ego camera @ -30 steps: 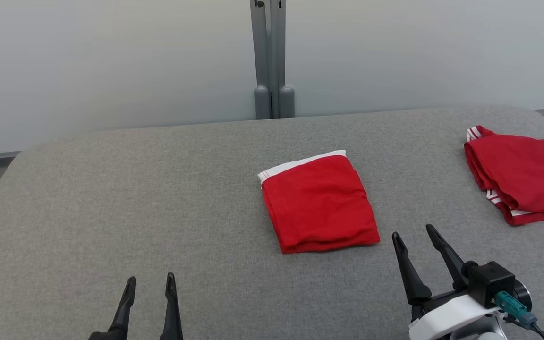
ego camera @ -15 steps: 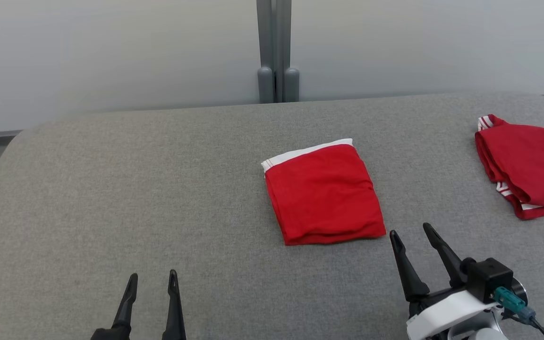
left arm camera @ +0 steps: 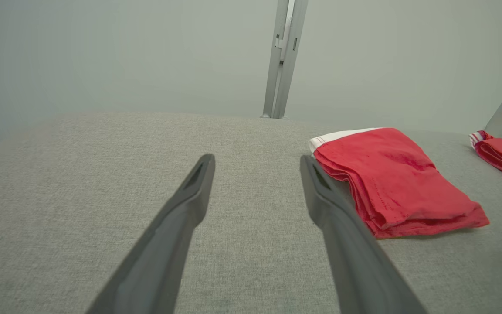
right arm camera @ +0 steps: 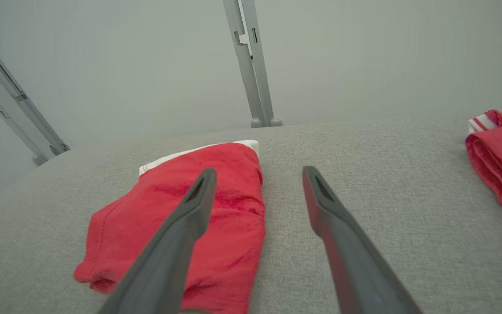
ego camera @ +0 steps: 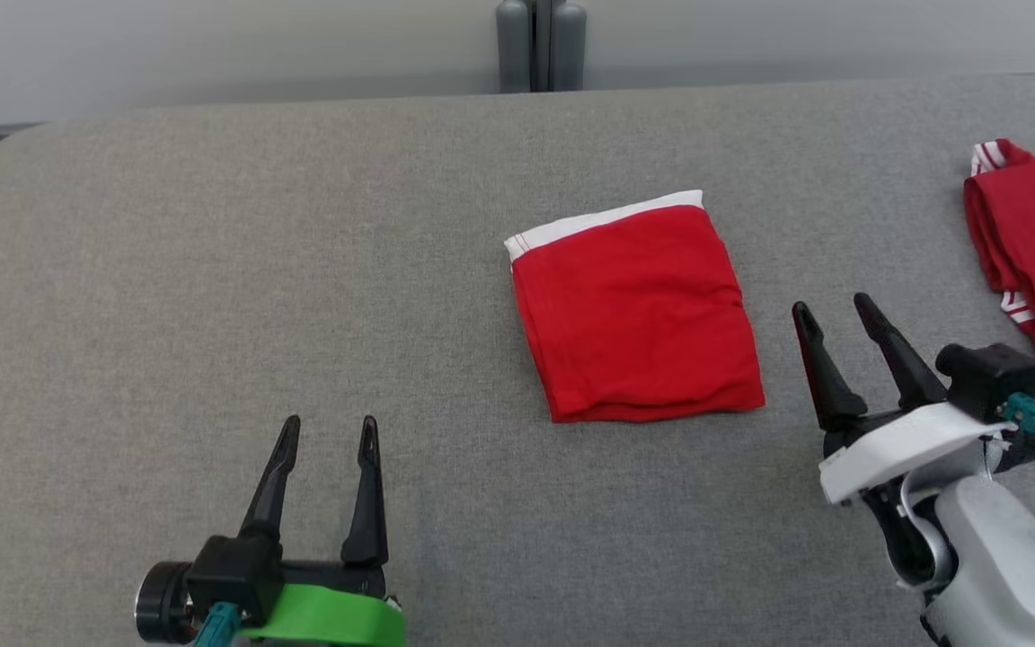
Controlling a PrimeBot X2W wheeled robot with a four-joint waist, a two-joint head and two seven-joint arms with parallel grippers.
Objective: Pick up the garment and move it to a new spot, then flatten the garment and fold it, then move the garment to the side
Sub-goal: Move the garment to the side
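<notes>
As the folded garment lies centrally on the worktop, just left of the right gripper, fingers apart on it and the left gripper, I'd pinch all layers at its near edge.

two red garments, two hands, one grey table

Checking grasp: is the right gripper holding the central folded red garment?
No, the open right gripper is beside the central folded red garment, apart.
</notes>
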